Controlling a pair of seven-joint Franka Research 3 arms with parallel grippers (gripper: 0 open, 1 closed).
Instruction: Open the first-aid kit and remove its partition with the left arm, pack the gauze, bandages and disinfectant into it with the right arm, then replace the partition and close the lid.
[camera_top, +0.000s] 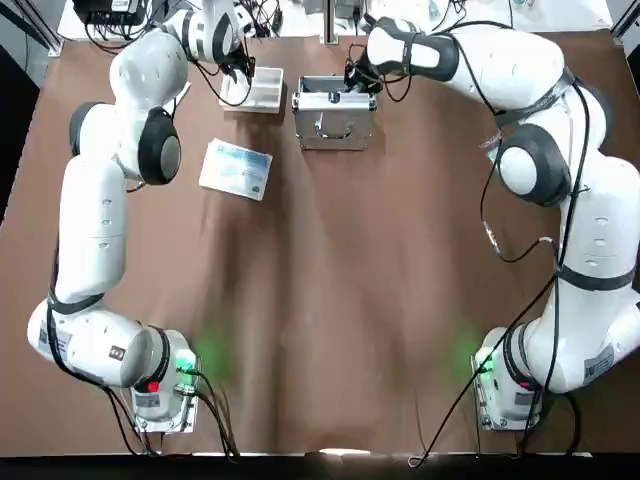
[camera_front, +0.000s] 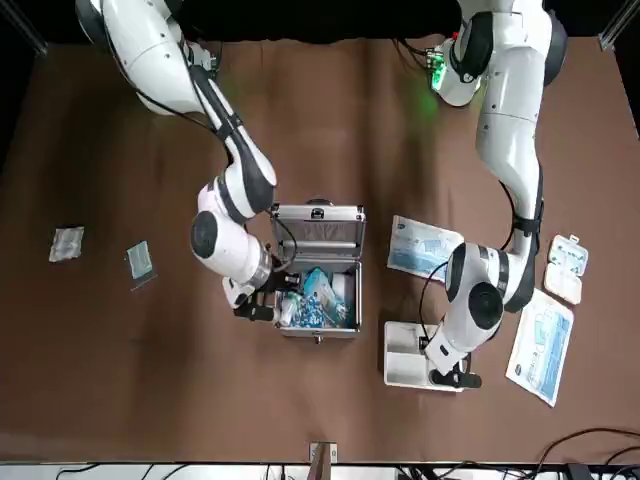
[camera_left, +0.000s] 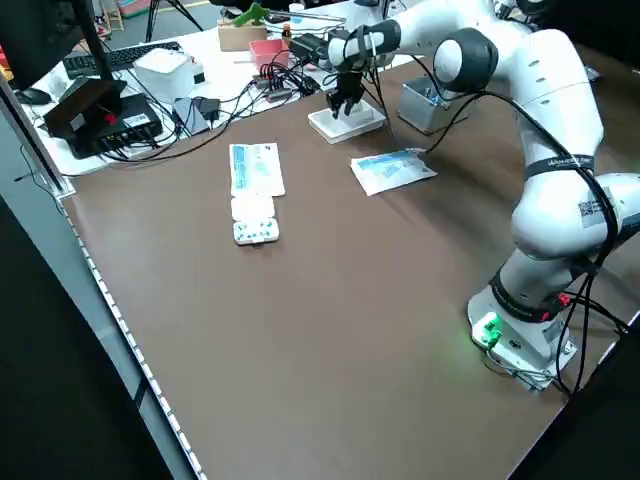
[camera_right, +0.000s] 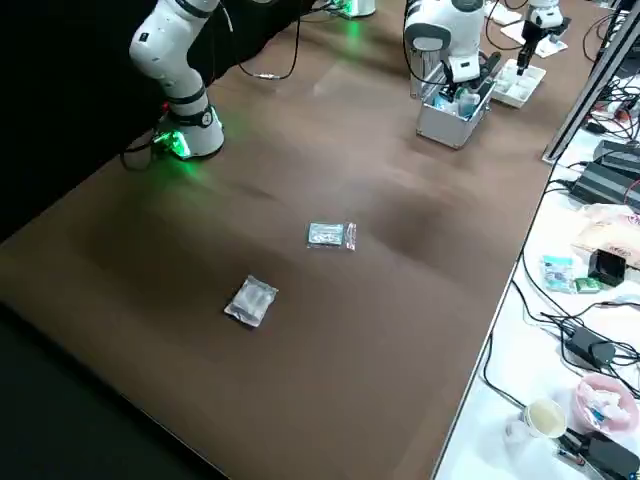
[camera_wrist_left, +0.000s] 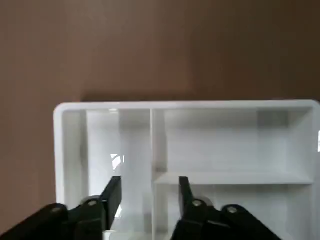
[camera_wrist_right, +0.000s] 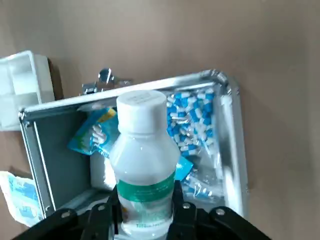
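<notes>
With the first-aid case (camera_wrist_right: 235, 145) standing open and its lid (camera_top: 340, 142) lying back toward the robot, the packing stage is apparently nearing its end while the closing stage is still awaiting its start. The partition (camera_wrist_left: 230, 177), a pale compartmented tray, is resting on the table beside the case, on the robot's left; its removal is therefore counting as done. The left gripper (camera_wrist_left: 150, 192) is hovering over this tray with its two fingers spread, one to either side of an inner dividing wall, and is closing on nothing. The right gripper (camera_wrist_right: 147, 202) is pinching the disinfectant (camera_wrist_right: 145, 155), a white bottle with a green label band, between its fingers and is holding it roughly upright over the case's interior; whether the base is touching the contents cannot be told. Inside, a bag of blue-and-white capsules (camera_wrist_right: 192, 120) and a blue packet (camera_wrist_right: 97, 132) are lying beneath and around the bottle; which packets are serving as gauze or bandages remains uncertain. Two small packets, one silvery (camera_right: 251, 301) and one bluish (camera_right: 326, 234), are lying well apart from the case on the robot's right, and may or may not be belonging to the load. Releasing the bottle, replacing the partition and closing the lid are remaining, and a bottle standing too high would probably be obstructing the tray.
</notes>
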